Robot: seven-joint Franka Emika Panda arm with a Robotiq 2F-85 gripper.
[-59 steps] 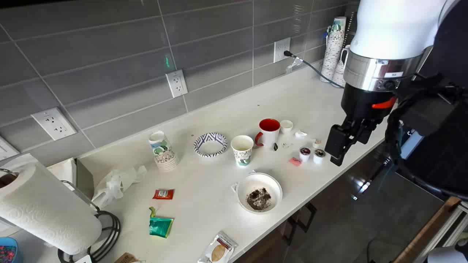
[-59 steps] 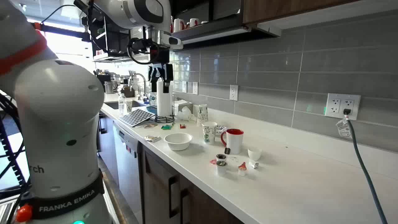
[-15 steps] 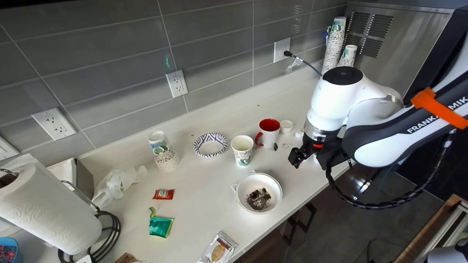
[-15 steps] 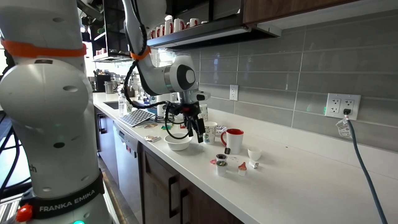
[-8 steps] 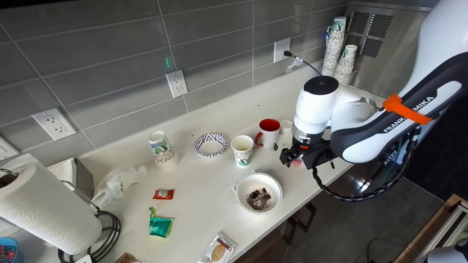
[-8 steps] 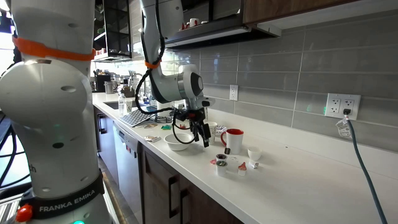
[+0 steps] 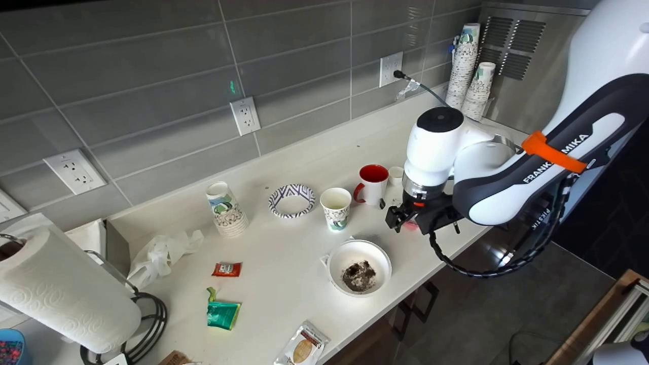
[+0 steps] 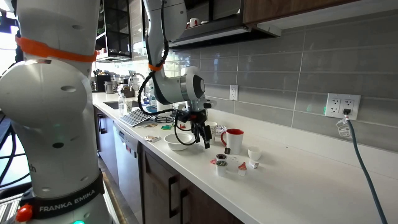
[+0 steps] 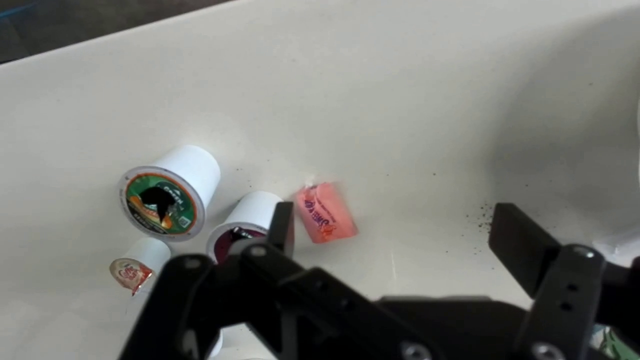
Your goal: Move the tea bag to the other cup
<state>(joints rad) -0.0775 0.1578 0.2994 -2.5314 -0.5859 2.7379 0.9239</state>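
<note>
The red-lined white mug (image 7: 373, 183) stands upright on the counter; it also shows in an exterior view (image 8: 234, 141). A small dark tea-bag tag (image 7: 382, 204) hangs at its foot and also shows in an exterior view (image 8: 227, 151). The tea bag itself is hidden. The patterned paper cup (image 7: 336, 210) stands upright beside the mug, partly covered by my gripper (image 8: 203, 140) in an exterior view. My gripper (image 9: 392, 225) is open and empty, above the counter near the mug and a pink packet (image 9: 326, 212). The mug is out of the wrist view.
Two coffee pods (image 9: 167, 192) and a small creamer cup (image 9: 137, 265) lie beside the gripper. A white bowl (image 7: 386, 274) with dark grounds stands near the front edge. A small white cup (image 8: 254, 153) is by the mug. A patterned paper bowl (image 7: 291, 203) lies behind.
My gripper has come down from high above the counter to low beside the pods and mug. In the last half second it moves only slightly. The mug, tag and paper cup have not moved.
</note>
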